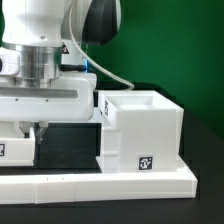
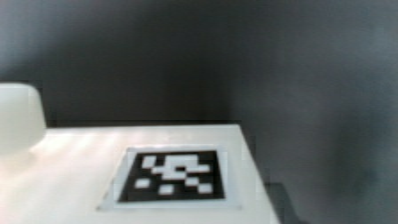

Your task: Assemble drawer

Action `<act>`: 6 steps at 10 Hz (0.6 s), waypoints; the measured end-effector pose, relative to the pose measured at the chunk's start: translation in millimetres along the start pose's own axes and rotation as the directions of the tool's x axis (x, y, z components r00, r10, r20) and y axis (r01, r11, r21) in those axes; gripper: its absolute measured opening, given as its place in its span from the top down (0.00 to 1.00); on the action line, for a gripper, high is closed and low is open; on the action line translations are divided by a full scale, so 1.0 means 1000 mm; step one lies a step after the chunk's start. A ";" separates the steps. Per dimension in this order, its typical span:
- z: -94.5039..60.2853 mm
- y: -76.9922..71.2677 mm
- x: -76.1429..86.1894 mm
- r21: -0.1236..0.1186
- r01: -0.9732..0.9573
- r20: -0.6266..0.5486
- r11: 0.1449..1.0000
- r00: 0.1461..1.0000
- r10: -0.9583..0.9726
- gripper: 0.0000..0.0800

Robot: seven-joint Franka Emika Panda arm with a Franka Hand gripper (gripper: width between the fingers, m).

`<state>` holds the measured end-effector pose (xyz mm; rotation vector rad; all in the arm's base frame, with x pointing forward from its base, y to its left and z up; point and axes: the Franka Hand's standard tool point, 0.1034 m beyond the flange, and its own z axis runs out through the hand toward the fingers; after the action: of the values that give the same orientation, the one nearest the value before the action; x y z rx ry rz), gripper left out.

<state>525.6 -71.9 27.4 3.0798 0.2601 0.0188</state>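
End effector (image 1: pixel 38 130) largely hidden; tag (image 2: pixel 175 172) blurred

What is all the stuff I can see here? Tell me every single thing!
box shell: one, white, open on top, on the exterior view's right
marker tag: one, black-and-white, on the box shell's front
second marker tag: one, black-and-white, on a flat white surface in the wrist view
white part: one, at the exterior view's left edge, cut off; cannot tell what it is
rail: one, white, low, along the front
table: one, black
backdrop: one, green, behind everything
cable: one, white, coming off the arm
arm: one, white, on the exterior view's left
gripper: one, low over the table; open or shut, cannot tell
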 end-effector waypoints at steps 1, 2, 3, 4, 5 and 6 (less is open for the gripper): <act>0.002 0.000 -0.001 -0.002 0.002 0.000 1.000 1.000 -0.002 0.95; 0.004 0.000 -0.002 -0.001 0.002 0.002 1.000 1.000 -0.002 0.95; 0.004 0.000 -0.002 -0.002 0.024 0.003 1.000 1.000 -0.024 0.95; 0.004 0.000 -0.002 -0.002 0.080 0.004 0.997 0.997 -0.080 0.95; 0.004 0.000 -0.002 -0.001 0.132 0.004 0.991 0.991 -0.132 0.95; 0.004 0.000 -0.001 -0.009 0.248 0.005 0.969 0.969 -0.248 0.95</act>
<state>524.7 -72.0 23.7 3.0129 0.6406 0.0048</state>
